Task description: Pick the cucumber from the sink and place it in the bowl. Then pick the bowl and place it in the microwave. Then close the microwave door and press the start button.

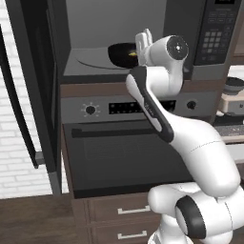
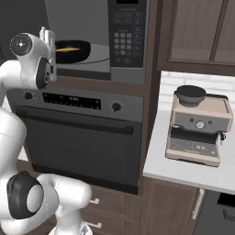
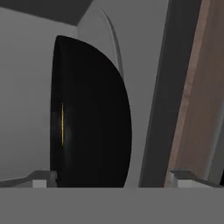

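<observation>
The black bowl (image 1: 121, 52) sits on the floor of the open microwave (image 1: 95, 66), with the yellow cucumber (image 1: 133, 55) lying inside it. My gripper (image 1: 143, 40) hovers in front of the bowl, just outside the microwave's mouth. In the hand view the bowl (image 3: 92, 118) appears edge-on straight ahead, the cucumber (image 3: 62, 124) a thin yellow streak, and my gripper (image 3: 116, 177) is open, its fingertips (image 3: 43, 177) spread wider than the bowl. The microwave door (image 1: 28, 95) stands swung open at the left. The keypad panel (image 2: 124, 39) is right of the cavity, beside the bowl (image 2: 73, 51).
Below the microwave is an oven (image 2: 82, 133) with knobs and a bar handle. A coffee machine (image 2: 197, 128) stands on the white counter (image 2: 183, 172) to the right. Drawers (image 1: 126, 209) lie under the oven, and the open door juts out on the left.
</observation>
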Controlling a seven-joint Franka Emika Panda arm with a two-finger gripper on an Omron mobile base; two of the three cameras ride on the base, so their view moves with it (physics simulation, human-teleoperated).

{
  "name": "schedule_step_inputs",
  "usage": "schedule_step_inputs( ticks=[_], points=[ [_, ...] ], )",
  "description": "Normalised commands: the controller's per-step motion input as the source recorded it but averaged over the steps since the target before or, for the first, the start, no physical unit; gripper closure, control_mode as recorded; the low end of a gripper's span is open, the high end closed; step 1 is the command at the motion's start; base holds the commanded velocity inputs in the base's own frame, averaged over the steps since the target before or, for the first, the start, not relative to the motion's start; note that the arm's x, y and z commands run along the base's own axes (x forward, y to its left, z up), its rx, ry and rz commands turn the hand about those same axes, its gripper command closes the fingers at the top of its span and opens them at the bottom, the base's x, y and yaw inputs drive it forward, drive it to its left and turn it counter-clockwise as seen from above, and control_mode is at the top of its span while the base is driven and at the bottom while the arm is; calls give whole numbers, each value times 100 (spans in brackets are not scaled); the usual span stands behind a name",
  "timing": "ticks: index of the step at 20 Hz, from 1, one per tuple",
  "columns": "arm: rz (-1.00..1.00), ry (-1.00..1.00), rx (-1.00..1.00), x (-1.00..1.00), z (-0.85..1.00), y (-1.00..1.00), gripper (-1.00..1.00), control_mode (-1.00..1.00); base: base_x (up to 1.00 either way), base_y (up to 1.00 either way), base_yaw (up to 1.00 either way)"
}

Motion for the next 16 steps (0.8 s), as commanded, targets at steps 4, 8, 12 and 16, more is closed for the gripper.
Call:
schedule_step_inputs(
  ticks=[4, 8, 12, 16],
  points=[
    [1, -26, 0, 51, 0, 0, -100, -100, 0, 0, 0],
    [2, -20, 0, 44, 7, 1, -100, -100, 0, 0, 0],
    [4, -27, 0, -38, 35, 19, -100, -100, 0, 0, 0],
    [1, -28, 0, -63, 47, 16, -100, -100, 0, 0, 0]
  ],
)
